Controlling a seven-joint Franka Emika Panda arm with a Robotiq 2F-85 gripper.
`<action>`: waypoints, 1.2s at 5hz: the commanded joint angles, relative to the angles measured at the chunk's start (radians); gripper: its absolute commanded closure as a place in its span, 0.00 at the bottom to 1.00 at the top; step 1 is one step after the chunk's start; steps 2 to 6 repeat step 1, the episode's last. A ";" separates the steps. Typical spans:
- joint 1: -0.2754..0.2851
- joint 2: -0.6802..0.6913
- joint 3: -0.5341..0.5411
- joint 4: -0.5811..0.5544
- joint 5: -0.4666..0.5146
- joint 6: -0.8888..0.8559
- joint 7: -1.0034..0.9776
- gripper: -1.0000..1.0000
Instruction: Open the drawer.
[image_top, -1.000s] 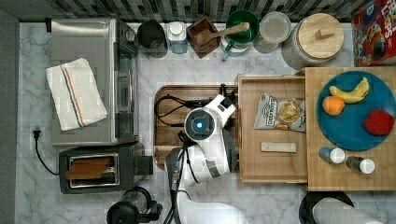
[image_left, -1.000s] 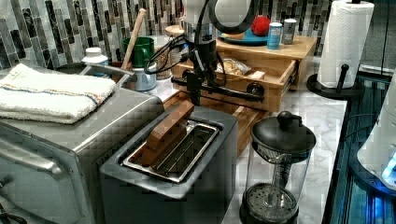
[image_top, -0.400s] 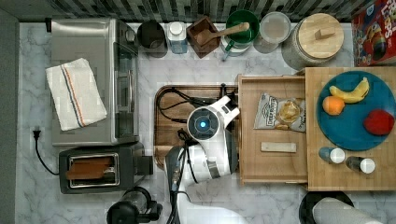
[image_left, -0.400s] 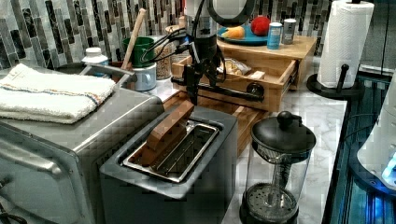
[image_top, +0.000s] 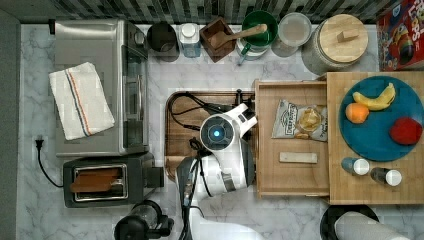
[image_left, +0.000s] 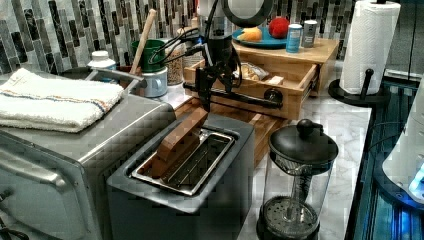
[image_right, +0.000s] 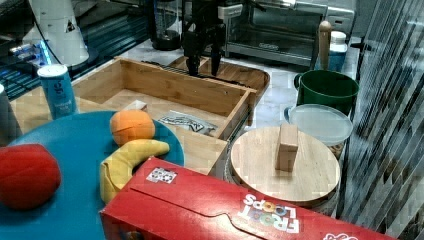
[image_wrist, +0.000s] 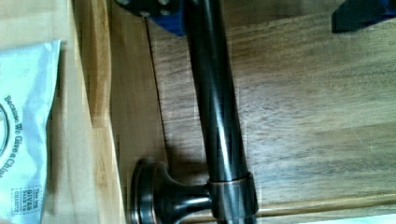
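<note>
1. Drawer (image_top: 292, 177) stood pulled out from under the wooden stand, toward the top view's left; chip bag (image_top: 300, 119) and small block (image_top: 298, 158) lay inside.
2. Gripper (image_left: 216, 89) hung over the black bar handle (image_left: 235, 96), fingers spread either side, not clenched.
3. Dark cutting board (image_top: 177, 140) lay under the handle.

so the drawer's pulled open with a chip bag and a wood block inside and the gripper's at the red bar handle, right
Not quite: the bar handle is black, not red, as the wrist view shows. The rest holds: the drawer is pulled open with the chip bag and wood block inside, the gripper at the handle.
</note>
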 joint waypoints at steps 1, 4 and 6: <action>0.129 -0.060 0.126 0.017 0.020 0.012 0.072 0.00; 0.129 -0.060 0.126 0.017 0.020 0.012 0.072 0.00; 0.129 -0.060 0.126 0.017 0.020 0.012 0.072 0.00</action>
